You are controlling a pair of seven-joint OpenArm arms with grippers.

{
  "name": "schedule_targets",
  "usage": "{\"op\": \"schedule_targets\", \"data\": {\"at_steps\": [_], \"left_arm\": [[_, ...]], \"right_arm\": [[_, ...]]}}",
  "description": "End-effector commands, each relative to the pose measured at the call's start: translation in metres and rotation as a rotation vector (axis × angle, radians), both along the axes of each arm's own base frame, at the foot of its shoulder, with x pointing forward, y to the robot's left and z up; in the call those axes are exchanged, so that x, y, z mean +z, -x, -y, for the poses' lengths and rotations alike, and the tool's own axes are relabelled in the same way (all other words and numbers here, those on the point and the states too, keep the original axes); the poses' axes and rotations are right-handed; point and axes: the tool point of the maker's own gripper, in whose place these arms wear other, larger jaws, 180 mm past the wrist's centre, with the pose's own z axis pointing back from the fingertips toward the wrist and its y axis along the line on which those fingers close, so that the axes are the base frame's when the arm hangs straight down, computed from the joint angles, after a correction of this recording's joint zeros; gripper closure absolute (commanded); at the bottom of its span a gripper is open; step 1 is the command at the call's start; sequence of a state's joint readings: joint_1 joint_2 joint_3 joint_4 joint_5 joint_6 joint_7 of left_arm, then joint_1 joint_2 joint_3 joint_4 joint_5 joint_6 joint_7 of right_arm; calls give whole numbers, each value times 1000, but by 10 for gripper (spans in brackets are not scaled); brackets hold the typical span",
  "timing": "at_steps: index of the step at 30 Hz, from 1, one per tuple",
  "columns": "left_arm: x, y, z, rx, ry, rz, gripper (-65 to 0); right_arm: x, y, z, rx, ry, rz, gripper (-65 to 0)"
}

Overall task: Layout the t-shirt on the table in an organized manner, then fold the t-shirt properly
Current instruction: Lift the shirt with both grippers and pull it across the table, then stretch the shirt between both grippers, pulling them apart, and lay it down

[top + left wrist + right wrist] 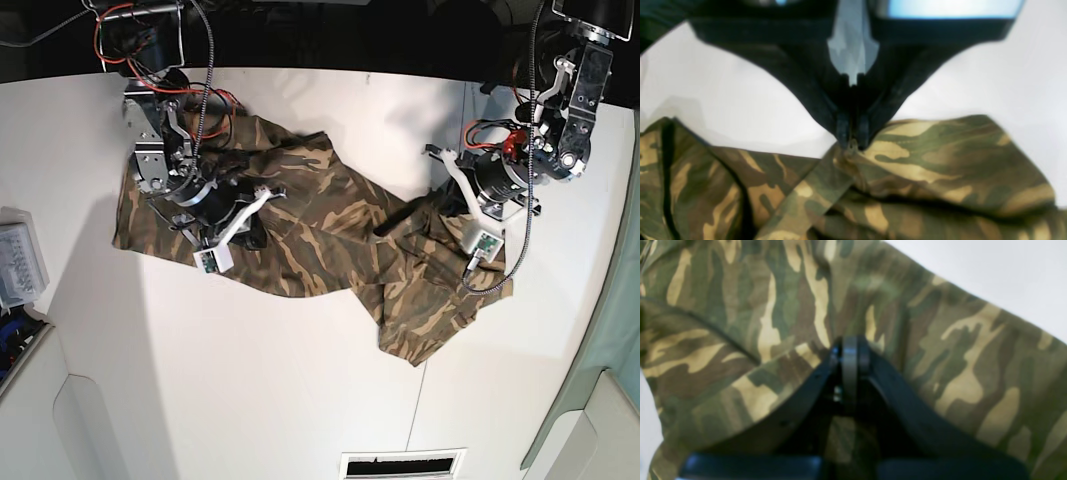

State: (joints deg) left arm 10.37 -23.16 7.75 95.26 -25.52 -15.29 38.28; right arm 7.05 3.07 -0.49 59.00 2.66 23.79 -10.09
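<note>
- Your shirt [310,240] lies crumpled in a long band across the middle of the white desk [270,390], running from the left side of the base view down toward the lower right
- Its left end lies flat and wide near the desk's left side; its right end bunches into folds and hangs out in a loose flap toward the near side
- You have plenty of bare desk on the near side of the shirt, and a narrower strip on the far side before the dark edge
- A thin seam line [412,420] crosses the desk near the shirt's lower right flap
- A grey box [20,255] sits at the desk's left margin, apart from the cloth
- Your left fingers [852,141] are pressed together and pinch a small ridge of the shirt [940,160] at its upper edge; bare desk [740,110] shows just behind that edge
- In the base view that left arm [490,185] sits over the shirt's right, bunched end
- Your right fingers [850,346] are pressed together, tips down against the shirt [957,373]; you cannot tell from the blurred wrist view whether any cloth is caught between them
- The right arm [205,205] stands over the shirt's left part, with white desk [990,276] showing past the cloth edge in its wrist view
</note>
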Motion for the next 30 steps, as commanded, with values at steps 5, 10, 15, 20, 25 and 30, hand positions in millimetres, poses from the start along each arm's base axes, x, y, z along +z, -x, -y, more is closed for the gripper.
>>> {"op": "schedule_targets", "data": {"at_steps": [5,10,15,20,25,30], "left_arm": [[-6,26,44,-73,118,-26,0],[-12,38,66,-61,177,-53,0],[-11,37,66,-60,177,-50,0],[-11,38,64,-62,171,-51,0],[-12,38,63,-62,169,-51,0],[-12,37,63,-62,166,-50,0]], "right_arm": [[-9,45,52,19,163,-42,0],[17,53,70,27,180,28,0],[67,29,53,-3,56,164,0],[120,-7,14,55,-58,316,-8],[157,-27,-54,168,-154,406,-238],[150,-33,-121,325,-70,412,-259]]}}
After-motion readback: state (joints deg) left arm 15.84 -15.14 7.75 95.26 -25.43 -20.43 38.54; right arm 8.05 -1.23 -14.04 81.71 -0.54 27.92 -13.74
